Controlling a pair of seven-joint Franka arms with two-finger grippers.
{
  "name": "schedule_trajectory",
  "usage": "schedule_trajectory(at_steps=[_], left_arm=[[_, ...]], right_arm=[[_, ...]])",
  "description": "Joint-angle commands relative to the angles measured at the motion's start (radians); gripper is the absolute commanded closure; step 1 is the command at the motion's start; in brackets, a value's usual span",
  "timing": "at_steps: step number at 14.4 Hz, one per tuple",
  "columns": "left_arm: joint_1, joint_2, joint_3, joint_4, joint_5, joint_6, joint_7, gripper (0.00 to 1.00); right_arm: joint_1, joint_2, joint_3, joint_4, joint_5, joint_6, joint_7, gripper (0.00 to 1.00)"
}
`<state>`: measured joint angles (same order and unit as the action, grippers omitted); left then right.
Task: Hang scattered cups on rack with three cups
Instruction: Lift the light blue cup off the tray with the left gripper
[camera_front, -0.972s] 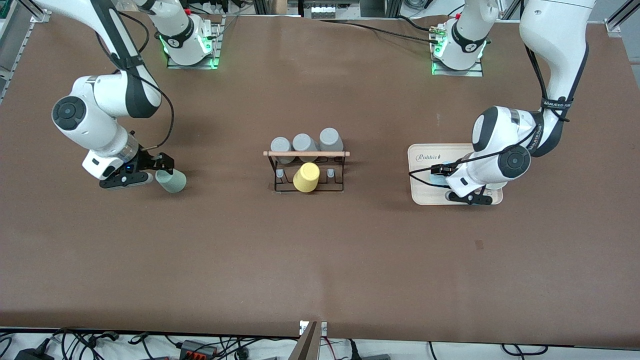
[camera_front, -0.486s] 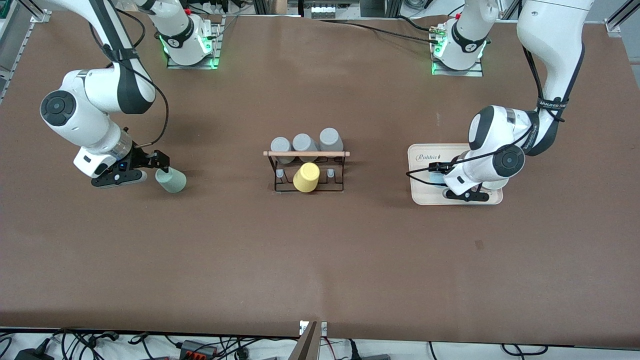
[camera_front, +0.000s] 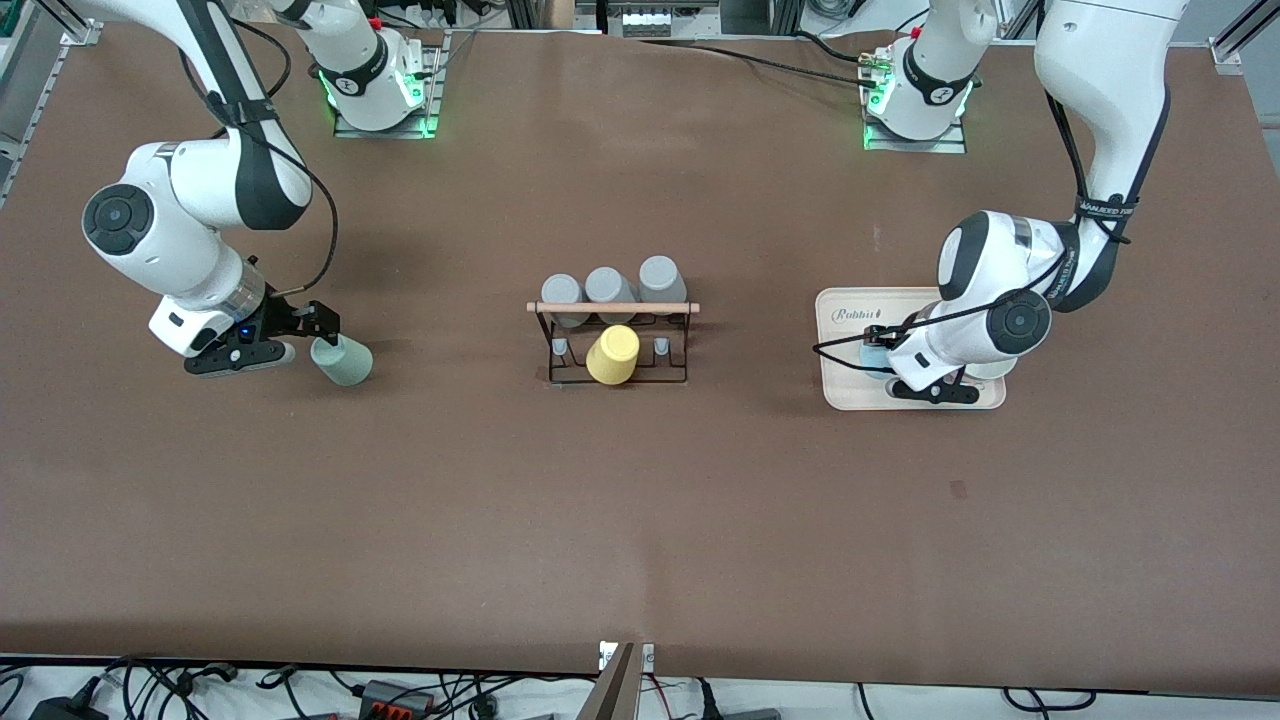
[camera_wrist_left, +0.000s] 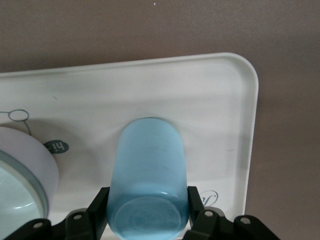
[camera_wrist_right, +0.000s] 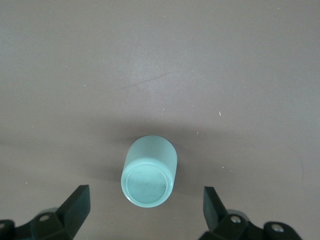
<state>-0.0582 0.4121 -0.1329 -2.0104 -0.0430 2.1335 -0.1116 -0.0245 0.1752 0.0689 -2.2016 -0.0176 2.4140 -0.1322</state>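
Observation:
The light blue cup (camera_wrist_left: 148, 175) is on the cream tray (camera_wrist_left: 215, 100), and my left gripper (camera_wrist_left: 148, 216) is shut on it, one finger pressed on each side. In the front view that cup (camera_front: 873, 352) shows only as a small blue patch under the left gripper (camera_front: 890, 362). The sage-green cup (camera_wrist_right: 149, 172) stands on the bare table, its flat end toward my right gripper (camera_wrist_right: 145, 196), which is open and touches it with neither finger. From the front, this cup (camera_front: 342, 362) sits just beside the right gripper (camera_front: 305, 335). The rack (camera_front: 612, 307) is mid-table.
Three grey cups (camera_front: 607, 285) hang along the side of the rack farther from the front camera, and a yellow cup (camera_front: 612, 355) hangs on the nearer side. A white bowl (camera_wrist_left: 22, 175) shares the tray (camera_front: 850, 395) with the blue cup.
My left gripper has shut on the light blue cup. The right gripper stayed beside the sage-green cup and is now still.

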Motion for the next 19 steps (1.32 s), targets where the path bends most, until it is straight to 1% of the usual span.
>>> schedule_trajectory(at_steps=[1, 2, 3, 4, 6, 8, 10, 12, 13, 16, 19], left_arm=[[-0.006, -0.007, -0.005, 0.158, -0.008, -0.207, -0.008, 0.69], [-0.024, 0.010, -0.005, 0.236, -0.008, -0.301, -0.007, 0.69], [-0.041, 0.028, -0.005, 0.302, -0.008, -0.366, -0.007, 0.69], [-0.051, 0.042, -0.005, 0.356, -0.008, -0.407, -0.007, 0.69], [-0.068, 0.062, -0.005, 0.458, -0.011, -0.441, -0.005, 0.69], [-0.101, 0.063, -0.007, 0.544, -0.021, -0.454, -0.010, 0.68], [-0.162, 0.068, -0.005, 0.626, -0.024, -0.452, -0.017, 0.68], [-0.205, 0.088, -0.005, 0.714, -0.021, -0.454, -0.017, 0.68], [-0.225, 0.097, -0.005, 0.742, -0.021, -0.454, -0.019, 0.68], [-0.297, 0.157, -0.005, 0.830, -0.026, -0.452, -0.068, 0.68], [-0.367, 0.235, -0.005, 0.923, -0.061, -0.449, -0.130, 0.68]], right_arm=[[-0.008, 0.006, 0.005, 0.007, 0.005, -0.010, -0.001, 0.00], [-0.008, 0.010, 0.005, 0.003, 0.004, -0.009, -0.001, 0.00], [-0.009, 0.013, 0.005, 0.003, 0.005, -0.007, -0.001, 0.00], [-0.009, 0.015, 0.005, 0.005, 0.005, -0.007, -0.003, 0.00], [-0.009, 0.021, 0.005, 0.005, 0.005, -0.004, -0.003, 0.00], [-0.009, 0.020, 0.005, 0.005, 0.005, -0.006, -0.003, 0.00], [-0.014, 0.023, 0.002, 0.007, 0.005, -0.001, -0.001, 0.00], [-0.014, 0.023, 0.002, 0.005, 0.005, -0.001, -0.001, 0.00], [-0.014, 0.024, 0.002, 0.002, 0.005, -0.003, 0.000, 0.00], [-0.014, 0.029, 0.000, 0.000, 0.007, -0.003, -0.001, 0.00], [-0.015, 0.059, -0.001, 0.002, 0.007, 0.007, -0.003, 0.00]])
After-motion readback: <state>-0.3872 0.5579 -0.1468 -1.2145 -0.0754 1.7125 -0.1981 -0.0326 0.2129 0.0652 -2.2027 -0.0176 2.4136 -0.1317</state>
